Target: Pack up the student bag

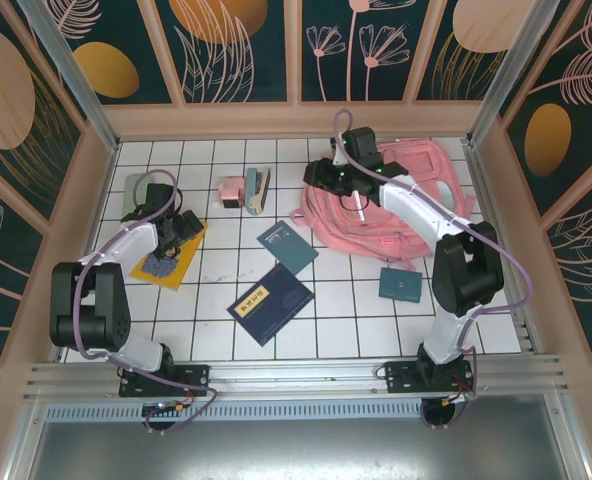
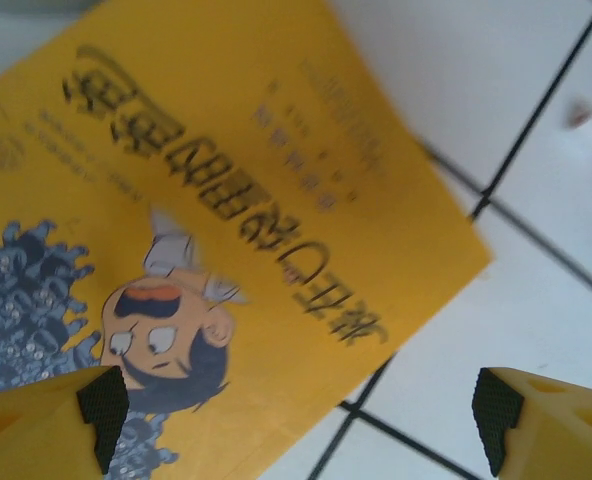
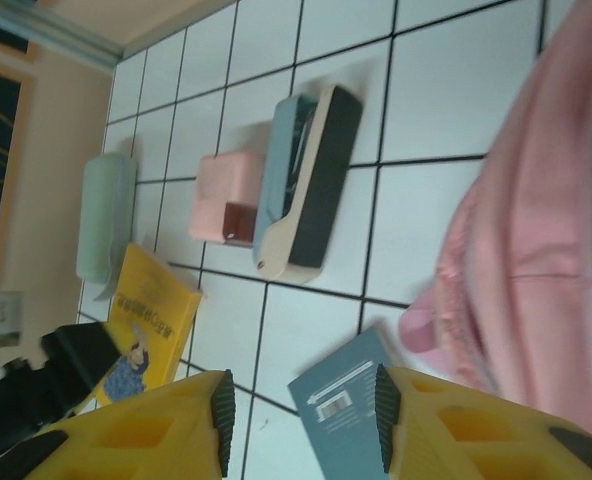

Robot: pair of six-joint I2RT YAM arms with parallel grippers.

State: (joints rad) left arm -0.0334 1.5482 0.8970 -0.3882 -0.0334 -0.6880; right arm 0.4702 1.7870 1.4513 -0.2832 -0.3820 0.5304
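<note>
**A:** Pink fabric: the student bag (image 1: 356, 235) slumps at the table's far right corner, and I can see nothing packed in it.

**B:** So hardly begun?

**A:** I'd judge so. Everything lies out on the tiles. A teal book (image 1: 287, 246) sits just beside the bag's left side, and a smaller teal one (image 1: 400, 284) lies toward the near edge. A dark blue book (image 1: 269, 303) is mid-table. A pink box (image 1: 233, 192) and a blue-and-cream case (image 1: 259, 190) are toward the far edge. A mint case (image 1: 134, 195) and a yellow book (image 1: 171, 262) are on the left side.

**B:** And the grippers?

**A:** The right gripper (image 3: 301, 415) hangs by the bag's left side, jaws apart with nothing between them. The left gripper (image 2: 301, 420) hovers over the yellow book, spread wide and empty.

**B:** What can't you tell?

**A:** Whether the bag's zip is open — the right arm crosses it, and the wrist view cuts the fabric off at the frame's edge.
</note>
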